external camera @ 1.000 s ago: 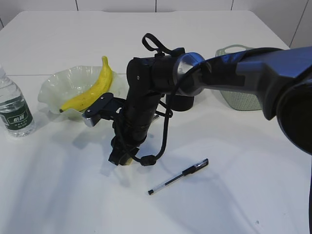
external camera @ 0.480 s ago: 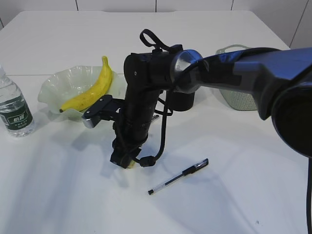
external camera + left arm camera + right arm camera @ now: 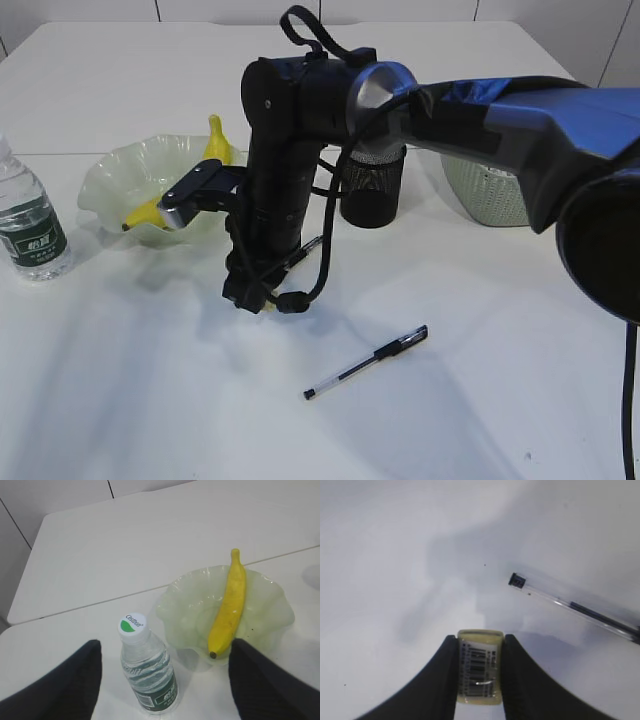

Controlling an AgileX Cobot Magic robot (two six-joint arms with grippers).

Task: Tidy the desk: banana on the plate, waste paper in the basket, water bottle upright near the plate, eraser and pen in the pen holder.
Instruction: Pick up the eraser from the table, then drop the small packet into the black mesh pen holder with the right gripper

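My right gripper (image 3: 480,650) is shut on the small cream eraser (image 3: 480,667), which has a barcode label, and holds it a little above the table. In the exterior view this gripper (image 3: 255,298) hangs left of the middle, with the pen (image 3: 366,362) lying on the table to its front right. The pen (image 3: 575,605) also shows in the right wrist view. The banana (image 3: 229,612) lies on the pale green plate (image 3: 185,610). The water bottle (image 3: 150,675) stands upright beside it. My left gripper (image 3: 165,652) is open and points toward the bottle. No waste paper shows.
The black mesh pen holder (image 3: 372,190) stands behind the right arm. The pale green basket (image 3: 485,190) is to its right, partly hidden by the arm. In the exterior view the bottle (image 3: 28,225) stands at the left edge and the plate (image 3: 120,170) is beside it.
The right arm has lifted with the eraser still in its jaws. The pen, banana and bottle have not moved.
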